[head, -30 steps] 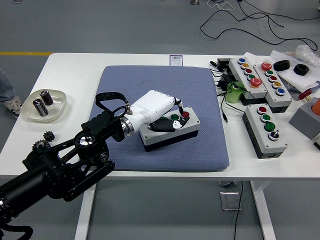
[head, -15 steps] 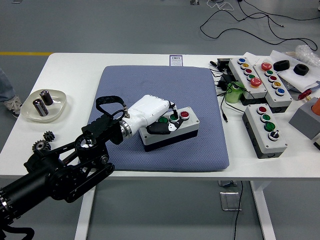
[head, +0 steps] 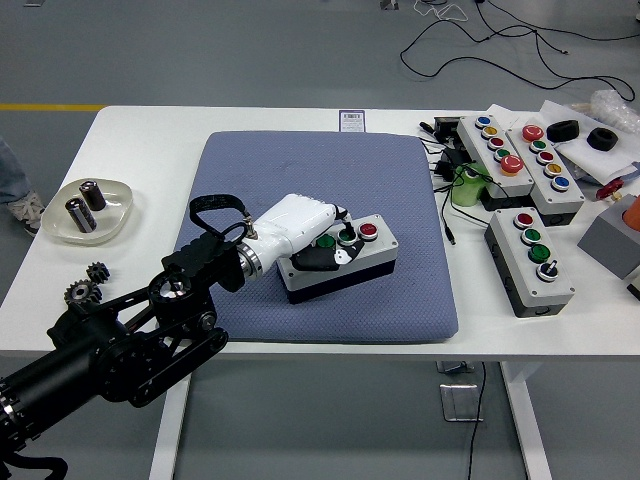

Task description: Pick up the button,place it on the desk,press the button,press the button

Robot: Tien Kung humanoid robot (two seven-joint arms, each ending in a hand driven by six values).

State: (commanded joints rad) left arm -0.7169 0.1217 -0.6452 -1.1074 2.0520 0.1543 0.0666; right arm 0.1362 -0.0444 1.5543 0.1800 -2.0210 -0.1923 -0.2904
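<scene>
— Biggest first? White worktop (head: 150,150) spanning the view from side to side, grey floor above and below, blue-grey pad (head: 330,180) laid across its middle.

— And on the pad? Left arm (head: 130,340) coming in from 8 o'clock, black and jointed, ending in a white-shelled left hand (head: 310,232).

— Grasping or released? Neither: holding nothing, lying over the 9 o'clock end of the button box (head: 340,257), dark fingers (head: 318,258) curled down onto its top face, one tip at the green button (head: 347,237). Whether it is actually pressing, cannot tell.

— Box location? On the pad, a little toward 5 o'clock from its middle, lying flat and skewed. Red button (head: 369,230) uncovered at its 3 o'clock end.

— Changed from half a second back? Hardly: hand drawn slightly toward 8 o'clock, box unmoved. A second back, hand reaching further over, fingers covering the red button too.

— Off the pad? Toward 3 o'clock, a grey three-button box (head: 530,262); at 1 o'clock, two longer multi-button boxes (head: 520,160) side by side, cables beside them.

— Smaller? Shallow dish (head: 92,210) at 9 o'clock carrying two metal cylinders; two dark gears (head: 88,284) nearer the worktop's front edge.

— Right hand? Not visible.
</scene>
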